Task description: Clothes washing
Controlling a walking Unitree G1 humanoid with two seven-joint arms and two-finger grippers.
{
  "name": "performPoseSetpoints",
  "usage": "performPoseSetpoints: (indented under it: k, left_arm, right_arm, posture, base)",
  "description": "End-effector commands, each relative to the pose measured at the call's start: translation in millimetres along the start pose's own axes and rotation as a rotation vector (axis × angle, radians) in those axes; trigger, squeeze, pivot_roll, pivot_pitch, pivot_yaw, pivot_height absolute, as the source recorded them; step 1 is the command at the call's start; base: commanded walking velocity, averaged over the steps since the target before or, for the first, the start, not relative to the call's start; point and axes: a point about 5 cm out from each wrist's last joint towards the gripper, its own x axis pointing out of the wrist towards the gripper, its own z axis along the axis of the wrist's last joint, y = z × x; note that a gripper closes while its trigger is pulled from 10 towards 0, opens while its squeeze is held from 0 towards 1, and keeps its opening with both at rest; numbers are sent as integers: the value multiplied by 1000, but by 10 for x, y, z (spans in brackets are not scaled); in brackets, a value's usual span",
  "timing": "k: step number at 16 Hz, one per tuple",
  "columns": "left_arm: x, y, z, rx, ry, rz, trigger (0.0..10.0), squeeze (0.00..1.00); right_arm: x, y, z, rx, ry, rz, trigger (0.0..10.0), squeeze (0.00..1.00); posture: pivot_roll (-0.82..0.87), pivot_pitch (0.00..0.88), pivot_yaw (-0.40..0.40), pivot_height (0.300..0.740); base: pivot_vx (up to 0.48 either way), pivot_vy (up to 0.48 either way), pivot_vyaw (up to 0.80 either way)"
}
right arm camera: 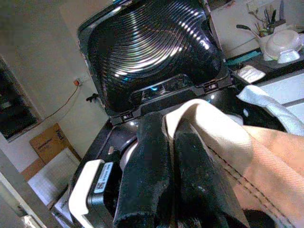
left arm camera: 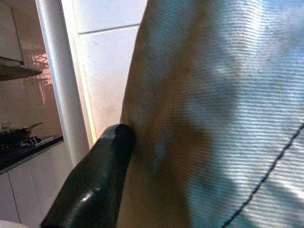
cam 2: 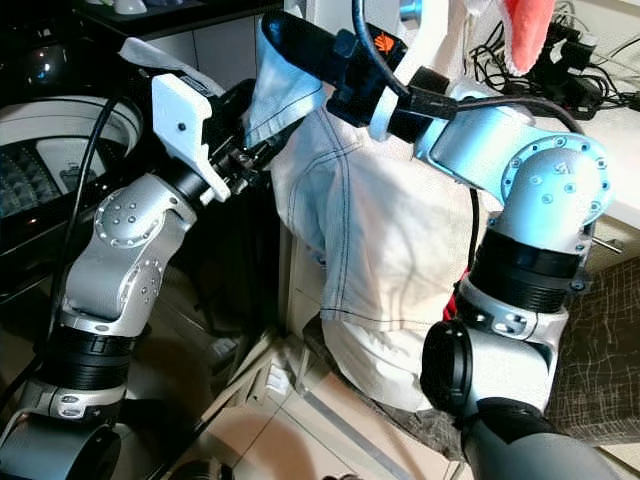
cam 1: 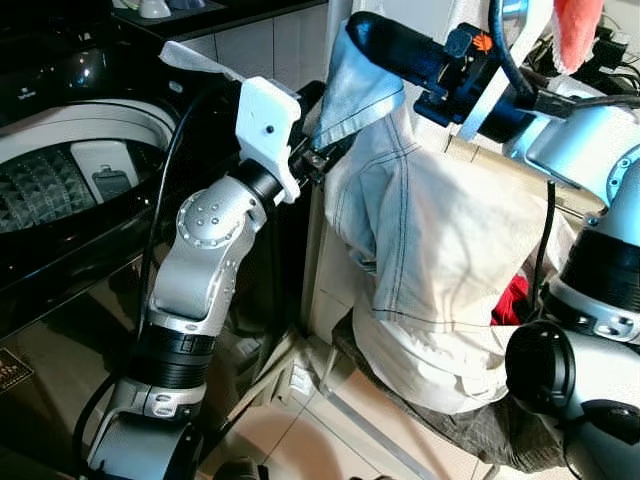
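Note:
A pale, washed-out denim garment [cam 1: 440, 240] hangs in the air between my two arms, to the right of the black top-loading washing machine [cam 1: 60, 170]. My right gripper [cam 1: 365, 35] is up high, shut on the garment's top edge; in the right wrist view the cloth [right arm camera: 213, 128] is pinched between its two black fingers [right arm camera: 142, 166]. My left gripper [cam 1: 318, 158] is lower, open at the garment's left edge. In the left wrist view one black finger [left arm camera: 95, 185] presses against the denim [left arm camera: 213, 109]. The washer's lid [right arm camera: 152, 47] stands open.
Under the garment lies a grey pile of cloth [cam 1: 470, 430] with a red piece [cam 1: 512, 300] beside it. A pink item [cam 1: 575, 30] and cables hang at top right. A white pipe [left arm camera: 57, 80] runs up the tiled wall. White dishes [right arm camera: 285, 45] stand on the counter.

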Motion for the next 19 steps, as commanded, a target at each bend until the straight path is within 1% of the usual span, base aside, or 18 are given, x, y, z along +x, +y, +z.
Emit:
performPoseSetpoints:
  k: [1, 5, 14, 15, 16, 17, 18, 19]
  left_arm:
    - [-13, -7, -10, 0, 11, -6, 0, 0]
    - [-34, -5, -5, -9, 12, -4, 0, 0]
    - [-43, 24, -15, -9, 25, 3, 0, 0]
    - [-43, 31, -21, -8, 28, 4, 0, 0]
    - [-43, 39, -26, -7, 32, 7, 0, 0]
    - [-43, 40, -27, -6, 32, 7, 0, 0]
    - [-44, 47, -33, -5, 37, 10, 0, 0]
    - [-47, 54, -37, -1, 41, 13, 0, 0]
  right_arm:
    - [-45, 35, 3, 1, -14, 13, 0, 0]
    - [-22, 41, -21, 12, -9, 12, 0, 0]
    - [-25, 38, -37, 21, -14, -8, 0, 0]
    - [-28, 30, -38, 21, -13, -14, 118, 0]
    - [-29, 25, -38, 20, -13, -19, 2275, 0]
    - [-29, 24, -37, 20, -13, -20, 2275, 0]
    - [-30, 22, -35, 13, -11, -25, 10000, 0]
    - [-31, 22, -32, 9, -11, -29, 10000, 0]
  posture:
    - [15, 0, -63, 740]
    - [26, 0, -77, 740]
    - [23, 0, -71, 740]
    - [23, 0, -71, 740]
    - [23, 0, -71, 740]
    - [23, 0, -71, 740]
    - [23, 0, -71, 740]
    - [24, 0, -72, 740]
  base:
    - [0, 0, 0]
    - [0, 0, 0]
    - [0, 0, 0]
    - [0, 0, 0]
    - [0, 0, 0]
    - [0, 0, 0]
    - [0, 0, 0]
    - [0, 0, 0]
